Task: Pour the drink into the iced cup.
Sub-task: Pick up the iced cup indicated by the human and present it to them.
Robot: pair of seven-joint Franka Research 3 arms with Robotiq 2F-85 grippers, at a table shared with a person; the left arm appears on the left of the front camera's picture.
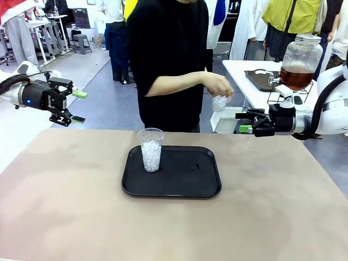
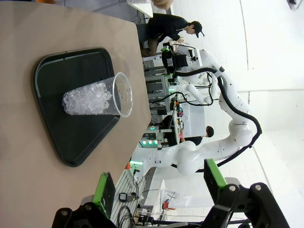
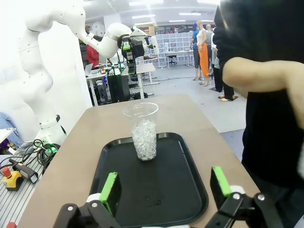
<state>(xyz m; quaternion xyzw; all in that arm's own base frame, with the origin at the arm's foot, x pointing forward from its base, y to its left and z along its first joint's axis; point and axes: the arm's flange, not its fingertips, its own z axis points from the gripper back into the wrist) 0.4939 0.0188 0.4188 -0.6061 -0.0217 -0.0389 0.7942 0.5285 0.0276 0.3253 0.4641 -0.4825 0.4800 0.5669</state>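
On the smooth tan table (image 1: pixel 65 212), a rounded black plastic tray (image 1: pixel 190 176) lies mid-table. A clear plastic cup of white ice cubes (image 1: pixel 151 150) stands upright near the tray's left edge. By the table's far-left corner the left gripper (image 1: pixel 79 106) hangs with jaws wide and empty. By the far-right corner the right gripper (image 1: pixel 243 122) does likewise. Beyond the far edge a person's hand (image 1: pixel 217 84) holds something clear and crumpled. Farther right, on a white side table (image 1: pixel 244 70), the amber drink (image 1: pixel 296 79) sits in a big glass dispenser jar (image 1: pixel 302 51).

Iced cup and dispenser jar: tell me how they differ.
The iced cup holds white ice; the dispenser jar holds amber-brown drink. The cup is open-topped; the jar wears a lid. The cup stands on the black tray; the jar stands over a white table behind. Both are clear and upright.
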